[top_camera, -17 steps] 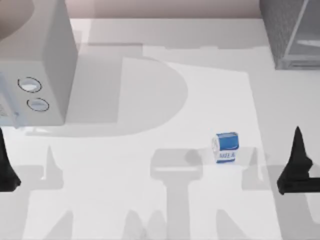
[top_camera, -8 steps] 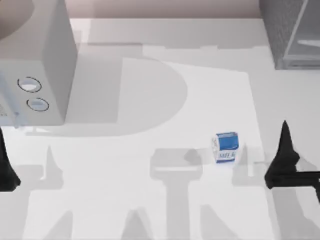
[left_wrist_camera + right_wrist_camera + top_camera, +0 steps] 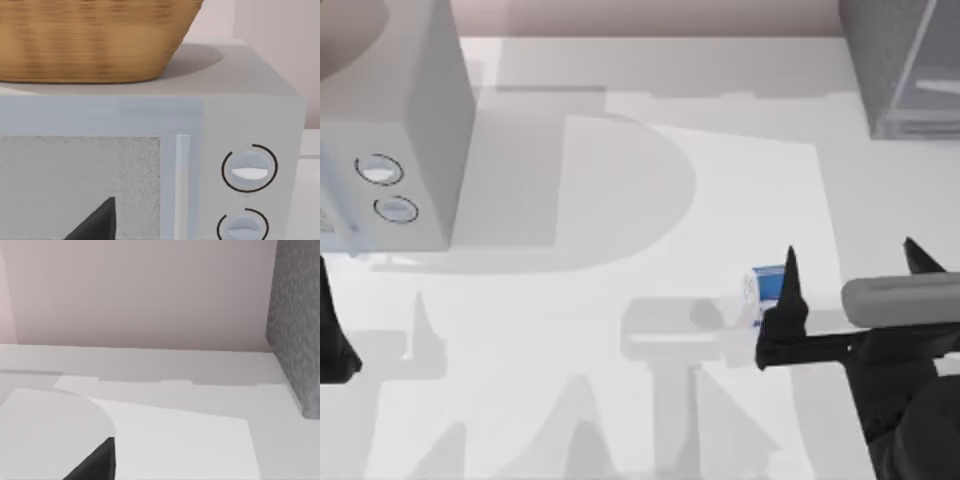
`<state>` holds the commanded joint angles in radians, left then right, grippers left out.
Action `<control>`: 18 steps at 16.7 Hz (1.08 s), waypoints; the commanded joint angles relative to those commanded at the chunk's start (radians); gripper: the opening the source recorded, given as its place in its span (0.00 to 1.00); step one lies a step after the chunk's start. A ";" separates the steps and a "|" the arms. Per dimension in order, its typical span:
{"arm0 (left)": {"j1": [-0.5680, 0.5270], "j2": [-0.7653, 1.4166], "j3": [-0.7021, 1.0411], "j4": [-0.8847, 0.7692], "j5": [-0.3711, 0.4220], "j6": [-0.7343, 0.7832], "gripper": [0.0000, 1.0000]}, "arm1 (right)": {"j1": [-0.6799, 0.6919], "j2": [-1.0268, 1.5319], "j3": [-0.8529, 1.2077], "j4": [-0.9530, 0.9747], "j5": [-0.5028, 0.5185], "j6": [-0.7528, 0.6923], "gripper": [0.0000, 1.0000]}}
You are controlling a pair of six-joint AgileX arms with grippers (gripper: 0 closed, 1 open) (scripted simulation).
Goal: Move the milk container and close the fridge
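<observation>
Right gripper [image 3: 847,258] has slid in from the table's right edge since a second ago and now sits over the milk carton [image 3: 767,283]; its near finger [image 3: 788,290] covers the carton's right part, the other finger [image 3: 918,256] is well off to the right, so fingers are wide apart with the carton behind the left one and mostly to its left. Contact can't be told. Carton itself hasn't shifted: same spot on the table [image 3: 620,300], right of centre, blue top up, partly hidden by the finger.

Fridge [image 3: 900,65] stands in the far right corner, well beyond the carton, dark speckled body with the pale door panel [image 3: 935,60] swung out at an angle, so open. What's inside it can't be seen. Right wrist view shows the fridge's speckled side [image 3: 295,325] against the wall and one dark fingertip [image 3: 95,462] low in the picture.

Microwave [image 3: 390,130], light grey with two round knobs [image 3: 380,169], sits far left of the carton, by the back-left corner. Left wrist view faces its front [image 3: 150,165]; a woven basket [image 3: 90,40] rests on top of it, contents not visible.

Left gripper [image 3: 332,330] is parked at the table's left edge, far from the carton, unchanged; whether its fingers are apart or together I can't tell. Nothing lies between carton and fridge.
</observation>
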<state>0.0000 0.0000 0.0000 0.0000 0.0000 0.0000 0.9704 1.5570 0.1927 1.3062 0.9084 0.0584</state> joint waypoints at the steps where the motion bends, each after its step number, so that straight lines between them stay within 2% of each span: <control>1: 0.000 0.000 0.000 0.000 0.000 0.000 1.00 | -0.001 0.086 0.016 0.058 -0.005 0.007 1.00; 5: 0.000 0.000 0.000 0.000 0.000 0.000 1.00 | -0.010 0.407 0.074 0.266 -0.031 0.036 1.00; 9: 0.000 0.000 0.000 0.000 0.000 0.000 1.00 | -0.022 0.615 0.113 0.404 -0.056 0.061 1.00; 18: 0.000 0.000 0.000 0.000 0.000 0.000 1.00 | -0.040 0.669 0.136 0.430 -0.079 0.066 1.00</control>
<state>0.0000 0.0000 0.0000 0.0000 0.0000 0.0000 0.9303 2.2256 0.3288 1.7366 0.8294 0.1247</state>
